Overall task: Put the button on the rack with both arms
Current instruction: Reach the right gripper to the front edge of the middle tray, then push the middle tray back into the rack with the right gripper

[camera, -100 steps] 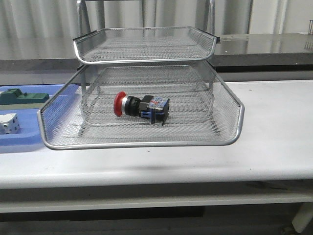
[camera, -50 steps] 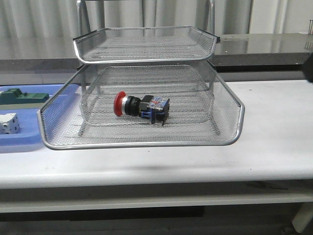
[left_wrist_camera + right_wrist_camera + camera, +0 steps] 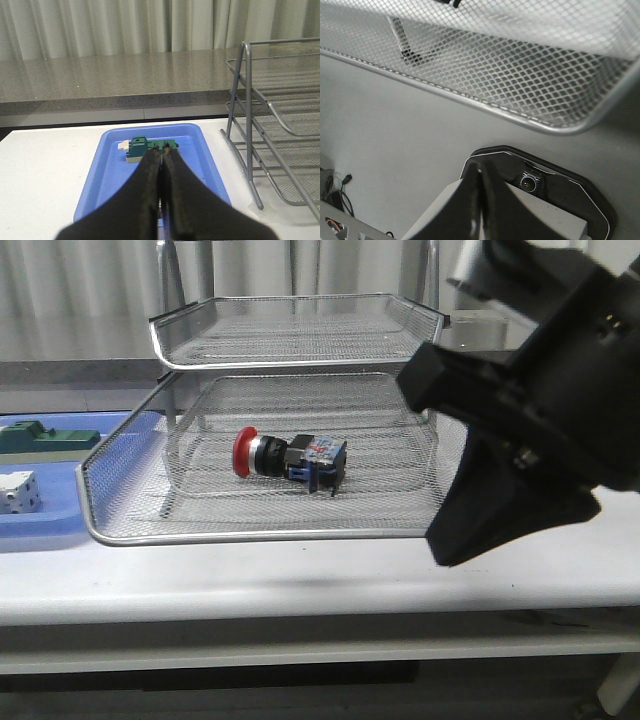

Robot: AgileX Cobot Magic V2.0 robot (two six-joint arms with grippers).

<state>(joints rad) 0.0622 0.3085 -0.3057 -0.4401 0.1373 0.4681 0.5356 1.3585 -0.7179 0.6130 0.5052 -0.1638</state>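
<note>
The button [image 3: 290, 457], with its red cap and blue-and-black body, lies on its side in the lower tray of the wire rack [image 3: 280, 535]; nothing touches it. My right arm [image 3: 530, 410] fills the right of the front view, close to the lens, in front of the rack's right corner. In the right wrist view my right gripper [image 3: 479, 172] is shut and empty, below the rack's front rim [image 3: 470, 97]. My left gripper [image 3: 164, 152] is shut and empty above a blue tray [image 3: 115, 165], left of the rack's legs [image 3: 247, 125]. The left arm is out of the front view.
The blue tray [image 3: 40, 525] left of the rack holds a green block [image 3: 45, 438] and a white cube with dark dots [image 3: 18, 492]. The green block [image 3: 142, 147] lies far ahead of and well below my left fingertips. A grey counter runs behind the white table [image 3: 300, 585].
My right arm has swung in from the right edge and now covers the right part of the front view. The button and rack have not moved.
</note>
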